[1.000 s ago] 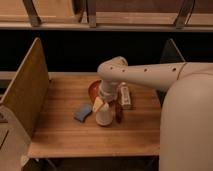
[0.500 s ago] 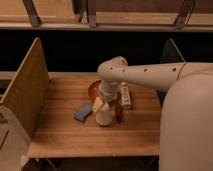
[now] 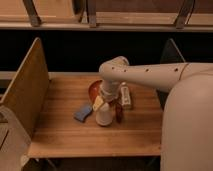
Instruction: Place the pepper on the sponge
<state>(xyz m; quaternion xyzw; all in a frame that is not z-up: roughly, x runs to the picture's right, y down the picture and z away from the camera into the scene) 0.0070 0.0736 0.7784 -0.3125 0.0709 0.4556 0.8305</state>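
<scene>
One pepper (image 3: 118, 111), one sponge (image 3: 83, 113), one white cup (image 3: 103, 118), one orange-red bowl (image 3: 94, 90) and one white oblong box (image 3: 125, 95) sit on the wooden bench (image 3: 65, 137), all bunched near its middle. There is one arm (image 3: 150, 75) and one gripper (image 3: 102, 103).

The pepper is on the bench just right of the cup, a dark red sliver below the box. The blue sponge lies flat just left of the cup, so the cup stands between the two and the pepper is not on the sponge. The bowl is behind them, partly hidden by the arm.

Compared with half a second ago, the arm has shifted only slightly: pepper, sponge, cup, bowl and box lie in the same places, and the arm keeps the same bend.

The arm reaches in from the right, runs leftward above the bench to a rounded joint, then drops straight down. The gripper hangs at its end, right over the cup and beside the pepper; whether it is spread or closed cannot be told.
</scene>
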